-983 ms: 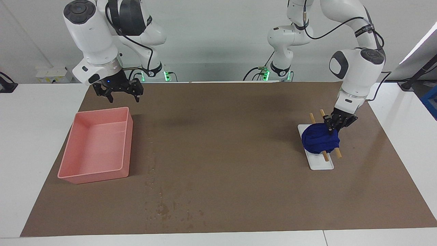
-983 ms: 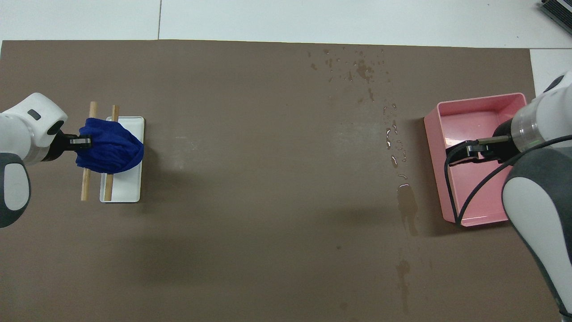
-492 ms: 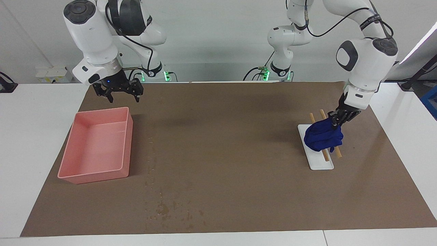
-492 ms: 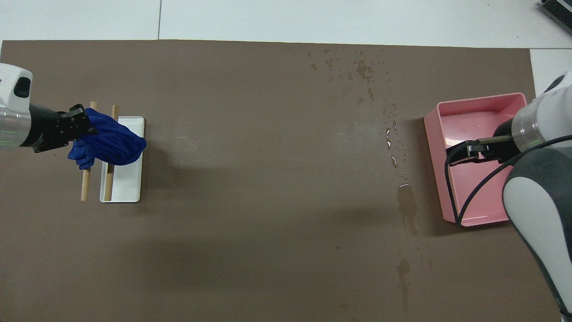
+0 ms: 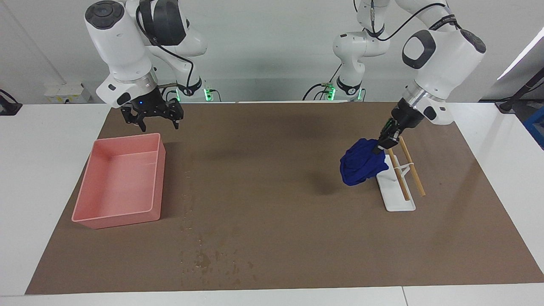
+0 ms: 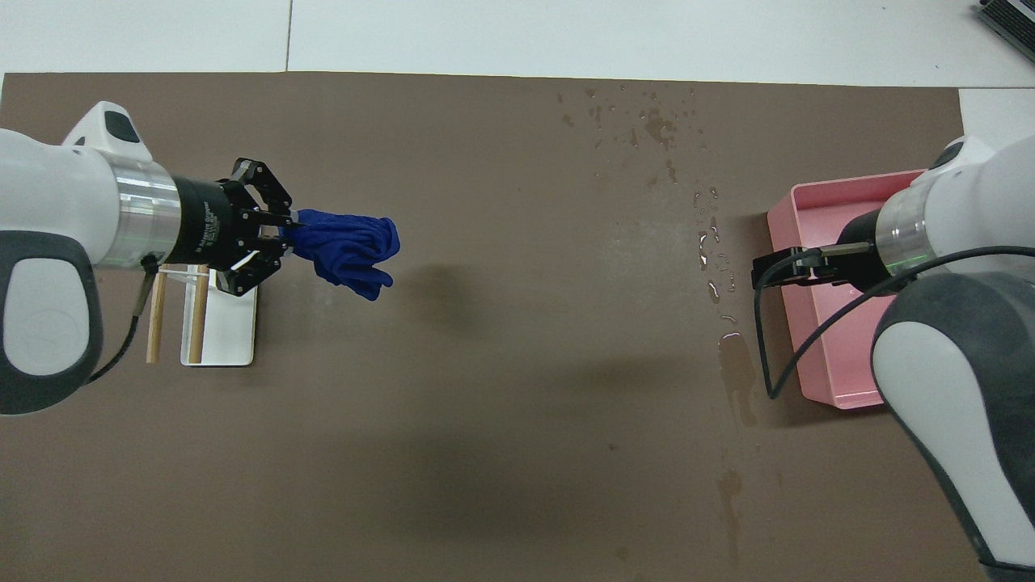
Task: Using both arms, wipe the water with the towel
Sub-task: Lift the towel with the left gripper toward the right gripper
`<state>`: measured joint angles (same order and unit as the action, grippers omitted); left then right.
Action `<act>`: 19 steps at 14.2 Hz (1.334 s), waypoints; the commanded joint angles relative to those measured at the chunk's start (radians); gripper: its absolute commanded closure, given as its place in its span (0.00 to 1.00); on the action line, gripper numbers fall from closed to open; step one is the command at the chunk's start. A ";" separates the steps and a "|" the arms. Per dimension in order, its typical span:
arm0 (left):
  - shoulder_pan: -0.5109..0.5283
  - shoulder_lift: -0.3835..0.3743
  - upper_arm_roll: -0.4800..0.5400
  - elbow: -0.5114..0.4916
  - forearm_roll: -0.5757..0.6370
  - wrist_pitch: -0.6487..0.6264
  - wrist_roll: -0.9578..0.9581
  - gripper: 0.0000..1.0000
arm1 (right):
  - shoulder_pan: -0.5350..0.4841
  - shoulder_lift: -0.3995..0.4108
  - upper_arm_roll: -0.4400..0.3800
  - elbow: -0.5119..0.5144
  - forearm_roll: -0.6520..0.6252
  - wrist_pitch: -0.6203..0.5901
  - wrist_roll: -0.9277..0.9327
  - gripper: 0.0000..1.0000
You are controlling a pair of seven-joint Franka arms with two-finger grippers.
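Left gripper (image 5: 379, 147) fingertips are clamped on the blue towel (image 5: 361, 167), which is held bunched below them, clear of the brown mat (image 5: 276, 140), beside the white rack (image 5: 395, 191). Right gripper (image 5: 155, 122) is held wide open and empty over the pink bin (image 5: 121, 180). Water (image 5: 204, 255) is scattered beside the bin and farther from the robots.

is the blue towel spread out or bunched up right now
Bunched up. The towel hangs as a crumpled wad from the shut left gripper, lifted clear of the white rack, with no flat edge showing.
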<state>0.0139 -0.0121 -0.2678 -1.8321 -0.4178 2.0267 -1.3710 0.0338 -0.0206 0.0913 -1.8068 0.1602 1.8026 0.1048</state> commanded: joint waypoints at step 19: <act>-0.198 -0.052 -0.189 -0.114 -0.085 0.426 -0.517 1.00 | 0.373 0.166 0.002 -0.124 0.838 0.725 1.139 0.00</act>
<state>-0.1654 -0.0190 -0.4692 -1.8788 -0.4834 2.3697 -1.8710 0.3996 0.1524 0.0951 -1.9395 0.9755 2.5488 1.2184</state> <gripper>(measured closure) 0.859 0.000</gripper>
